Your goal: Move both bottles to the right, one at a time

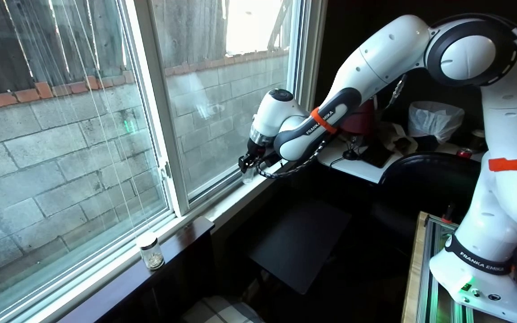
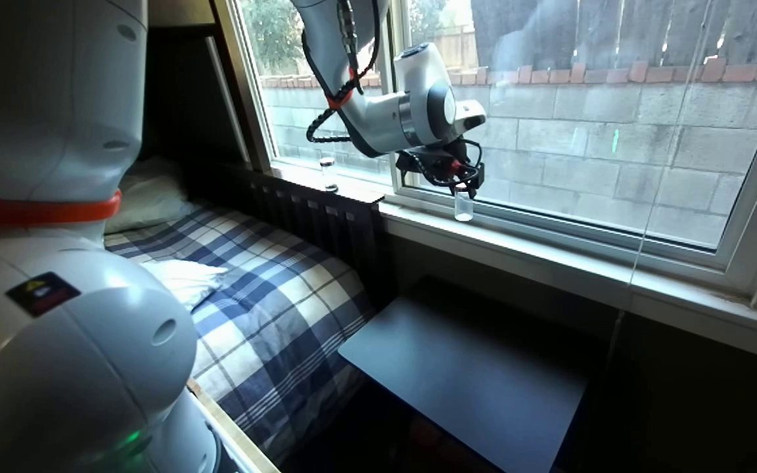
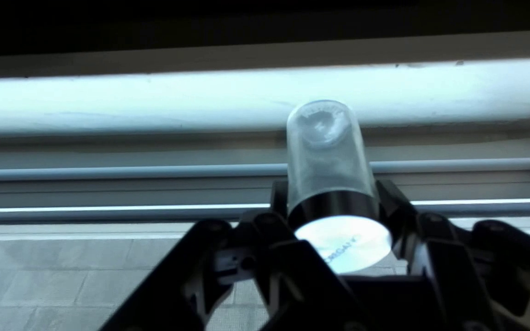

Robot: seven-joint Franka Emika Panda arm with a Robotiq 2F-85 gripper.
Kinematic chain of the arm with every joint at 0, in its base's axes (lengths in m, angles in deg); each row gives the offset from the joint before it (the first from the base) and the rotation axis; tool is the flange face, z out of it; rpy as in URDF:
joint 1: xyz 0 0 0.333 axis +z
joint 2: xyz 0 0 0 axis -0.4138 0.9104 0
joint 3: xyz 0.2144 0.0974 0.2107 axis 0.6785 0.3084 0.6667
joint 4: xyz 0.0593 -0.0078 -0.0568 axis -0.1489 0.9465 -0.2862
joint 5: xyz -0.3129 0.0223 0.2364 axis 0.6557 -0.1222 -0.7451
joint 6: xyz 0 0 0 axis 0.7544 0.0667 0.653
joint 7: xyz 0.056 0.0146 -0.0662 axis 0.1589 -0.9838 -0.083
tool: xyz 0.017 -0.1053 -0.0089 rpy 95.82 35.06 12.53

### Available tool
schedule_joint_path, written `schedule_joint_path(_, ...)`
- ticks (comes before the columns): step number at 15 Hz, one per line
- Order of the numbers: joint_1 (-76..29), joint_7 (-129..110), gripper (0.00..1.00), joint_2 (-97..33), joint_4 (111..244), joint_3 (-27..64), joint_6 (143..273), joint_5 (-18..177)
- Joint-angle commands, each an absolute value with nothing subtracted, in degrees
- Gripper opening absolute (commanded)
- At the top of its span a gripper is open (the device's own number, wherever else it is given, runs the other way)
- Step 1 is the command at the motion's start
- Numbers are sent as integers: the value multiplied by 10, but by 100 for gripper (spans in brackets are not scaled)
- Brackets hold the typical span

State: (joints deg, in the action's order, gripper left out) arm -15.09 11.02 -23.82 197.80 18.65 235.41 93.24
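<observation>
Fingers (image 3: 398, 211), one pair, black, foremost in the wrist view: drawn in on the held bottle (image 3: 325, 168), one to each side of its dark collar (image 3: 334, 204). White cap (image 3: 350, 243) toward me; base beyond, over the pale sill (image 3: 154, 103); window rail (image 3: 108, 172) alongside.

Free bottle (image 1: 153, 254), in an exterior view: white-capped, pale contents low inside, standing upright on a dark ledge (image 1: 115, 287), well apart from the held one.

Blind cord (image 2: 643, 240), in an exterior view: hanging past the sill, right of the held bottle, which is near upright, base at the sill; touching or just above, I cannot tell.

Step in hand, by my judgement: setting the held bottle down on the right. Method: hold it plumb; centre the base between the sill's front edge and the rail; lower gently to contact; part the fingers evenly and rise straight, lest the slim body tip. I would stop short of the cord. Remaining, I judge: the free bottle, to follow singly.
</observation>
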Motion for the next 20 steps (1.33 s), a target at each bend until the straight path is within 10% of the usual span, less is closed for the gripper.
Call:
schedule_joint_path(1,-135,94,24,-204,1953,164,2368,915)
schedule_joint_path(10,-131,83,24,-172,1930,152,2361,897)
schedule_joint_path(11,-130,83,74,-171,1929,153,2351,891)
schedule_joint_path(15,-123,87,97,-174,1929,146,2343,886)
schedule_joint_path(20,-93,125,100,-233,1943,133,2175,898)
